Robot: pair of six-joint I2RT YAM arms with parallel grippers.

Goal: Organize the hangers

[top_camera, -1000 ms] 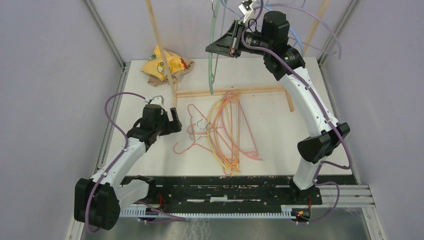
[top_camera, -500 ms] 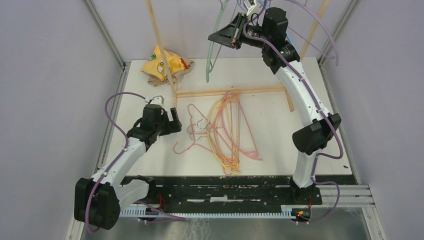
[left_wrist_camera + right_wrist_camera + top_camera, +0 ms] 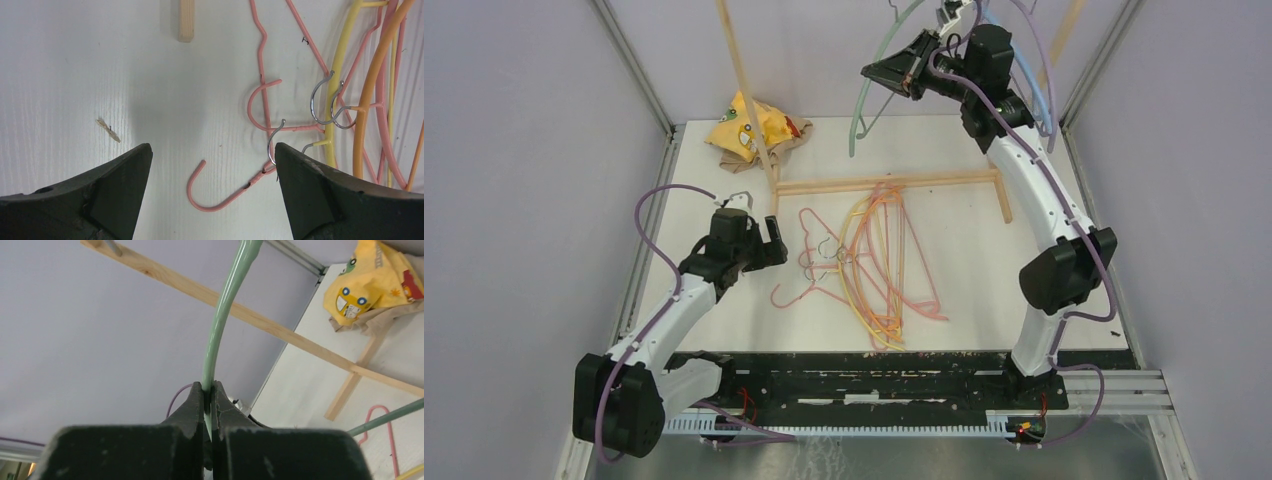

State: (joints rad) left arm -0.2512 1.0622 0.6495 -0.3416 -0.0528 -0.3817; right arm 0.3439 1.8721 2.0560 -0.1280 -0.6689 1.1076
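I can read no words or numbers anywhere; the yellow cloth (image 3: 372, 280) bears a cartoon bus print and a white patch with marks too small to make out.

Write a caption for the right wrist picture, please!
Right fingers pinch a pale green hanger, wooden rack bar behind.
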